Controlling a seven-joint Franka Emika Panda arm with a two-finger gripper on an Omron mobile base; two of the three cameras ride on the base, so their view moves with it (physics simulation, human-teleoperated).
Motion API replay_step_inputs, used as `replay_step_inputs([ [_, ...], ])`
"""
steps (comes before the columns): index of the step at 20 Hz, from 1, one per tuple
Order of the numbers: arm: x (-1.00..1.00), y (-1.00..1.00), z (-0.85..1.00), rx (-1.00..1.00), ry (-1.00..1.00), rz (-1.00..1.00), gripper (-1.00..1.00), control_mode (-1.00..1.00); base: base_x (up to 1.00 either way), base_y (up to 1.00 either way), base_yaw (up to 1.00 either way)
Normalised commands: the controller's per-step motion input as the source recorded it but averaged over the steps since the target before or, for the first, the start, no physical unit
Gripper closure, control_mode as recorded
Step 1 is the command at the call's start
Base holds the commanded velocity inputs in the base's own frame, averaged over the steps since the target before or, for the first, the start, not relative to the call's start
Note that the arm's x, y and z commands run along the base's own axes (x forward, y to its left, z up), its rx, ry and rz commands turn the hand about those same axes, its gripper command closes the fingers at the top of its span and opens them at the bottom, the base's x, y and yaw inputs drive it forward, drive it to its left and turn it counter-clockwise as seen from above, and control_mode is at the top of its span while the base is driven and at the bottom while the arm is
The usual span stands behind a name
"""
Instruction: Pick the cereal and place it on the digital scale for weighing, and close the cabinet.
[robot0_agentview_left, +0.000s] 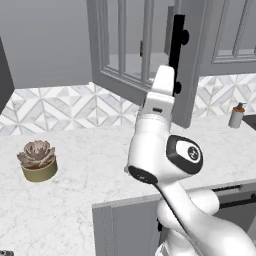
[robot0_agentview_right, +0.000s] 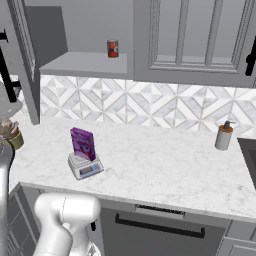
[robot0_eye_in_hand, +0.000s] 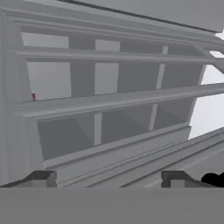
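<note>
Closing the cabinet (robot0_agentview_left: 145, 65) is the step we judge to be in hand, since the cereal (robot0_agentview_right: 82, 144) already stands upright on the digital scale (robot0_agentview_right: 85, 166) in the right base view. The door hangs wide open over the counter (robot0_agentview_left: 75, 165), its black handle (robot0_agentview_left: 176, 52) facing the arm. Our gripper (robot0_eye_in_hand: 107, 178) is raised close to the door's panelled face; in the hand view the two finger tips (robot0_eye_in_hand: 41, 178) sit well apart with nothing between them, so the jaws are wide open and empty.

To do this well, we would press flat against the door near its free edge, by the handle, and sweep along the door's arc rather than straight in. We judge that a push too near the hinge would need more force and could slip along the slats. We should keep the elbow high so the arm passes over the counter.

The counter is white marbled stone with a patterned tile wall behind it. A potted succulent (robot0_agentview_left: 37, 160) sits on its left part and a soap dispenser (robot0_agentview_right: 224, 135) on the right. A red can (robot0_agentview_right: 113, 48) stands on the open shelf.
</note>
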Motion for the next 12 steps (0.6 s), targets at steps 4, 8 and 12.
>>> replay_step_inputs([
  [4,0.11,-1.0,0.25,0.12,-0.01,0.0,-1.0,-1.0,0.0,0.0,0.0],
  [8,0.24,-0.89,0.09,0.13,0.0,0.0,-1.0,-1.0,0.0,0.0,0.0],
  [12,0.53,-0.57,0.0,0.1,0.0,0.02,-1.0,-1.0,0.0,0.0,0.0],
])
